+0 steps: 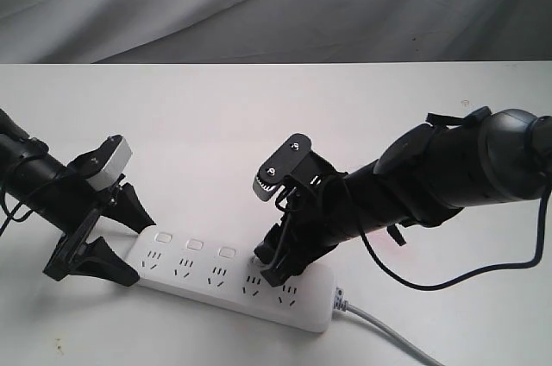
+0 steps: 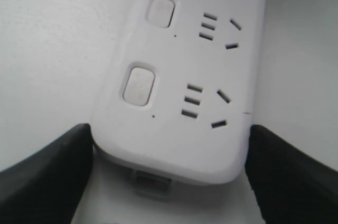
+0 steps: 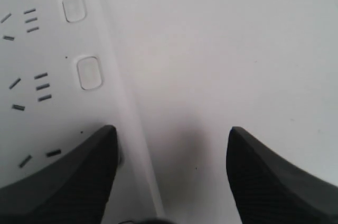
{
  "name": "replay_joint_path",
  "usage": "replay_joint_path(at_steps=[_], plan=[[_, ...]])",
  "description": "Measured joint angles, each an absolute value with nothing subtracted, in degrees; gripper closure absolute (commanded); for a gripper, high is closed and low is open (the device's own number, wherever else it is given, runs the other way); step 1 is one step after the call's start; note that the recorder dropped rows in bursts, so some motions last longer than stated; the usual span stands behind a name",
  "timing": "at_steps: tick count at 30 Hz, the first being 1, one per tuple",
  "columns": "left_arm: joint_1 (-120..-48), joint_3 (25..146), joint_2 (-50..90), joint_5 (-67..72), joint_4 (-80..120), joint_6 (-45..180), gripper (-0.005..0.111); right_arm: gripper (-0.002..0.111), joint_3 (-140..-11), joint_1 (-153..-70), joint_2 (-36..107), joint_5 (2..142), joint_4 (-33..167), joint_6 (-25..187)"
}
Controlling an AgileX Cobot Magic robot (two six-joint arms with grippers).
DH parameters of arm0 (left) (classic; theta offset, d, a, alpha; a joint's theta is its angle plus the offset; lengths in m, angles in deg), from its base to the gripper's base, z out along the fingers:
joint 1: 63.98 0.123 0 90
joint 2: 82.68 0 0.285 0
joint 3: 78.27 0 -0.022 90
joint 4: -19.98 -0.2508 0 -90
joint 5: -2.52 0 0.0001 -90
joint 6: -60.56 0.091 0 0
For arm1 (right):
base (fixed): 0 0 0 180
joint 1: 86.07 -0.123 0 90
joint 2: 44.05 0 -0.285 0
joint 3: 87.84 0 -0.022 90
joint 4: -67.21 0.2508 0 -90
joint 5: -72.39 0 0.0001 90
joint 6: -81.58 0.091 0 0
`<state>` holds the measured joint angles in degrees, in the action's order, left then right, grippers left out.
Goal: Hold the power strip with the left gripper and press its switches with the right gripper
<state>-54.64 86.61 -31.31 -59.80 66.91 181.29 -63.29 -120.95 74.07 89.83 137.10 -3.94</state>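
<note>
White strip [image 1: 233,284] lies on the tabletop [image 1: 259,141], left fingers [image 2: 47,176] clamped across its end. Right gripper [image 3: 171,131], fingers wide, plants one tip on the switch row [image 3: 88,72]: pressing step; next, those fingers close.

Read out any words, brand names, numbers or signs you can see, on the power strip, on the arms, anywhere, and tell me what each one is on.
None: no word, brand, number or sign can be read in any view.
Power strip: plain white, with only socket holes and no print visible.
Switches: blank, with no symbols on them.
Light-grey box and screwed metal plate on the arms: no label can be made out.
</note>
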Motion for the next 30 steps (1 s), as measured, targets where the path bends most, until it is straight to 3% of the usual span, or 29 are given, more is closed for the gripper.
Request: replay_joint_path(at_steps=[8,16,30], plan=[[-54.6,86.6,-31.3,-59.8,66.9,181.3,0.043,0.052,-63.1,-121.0,73.4,89.0,138.0,-3.5],[-54.6,86.6,-31.3,-59.8,66.9,181.3,0.043,0.052,-62.2,-119.3,64.0,87.4,135.6,-3.8],[-54.6,86.6,-31.3,-59.8,66.9,181.3,0.043,0.052,-56.4,-118.9,63.8,88.3,134.7,-2.8]])
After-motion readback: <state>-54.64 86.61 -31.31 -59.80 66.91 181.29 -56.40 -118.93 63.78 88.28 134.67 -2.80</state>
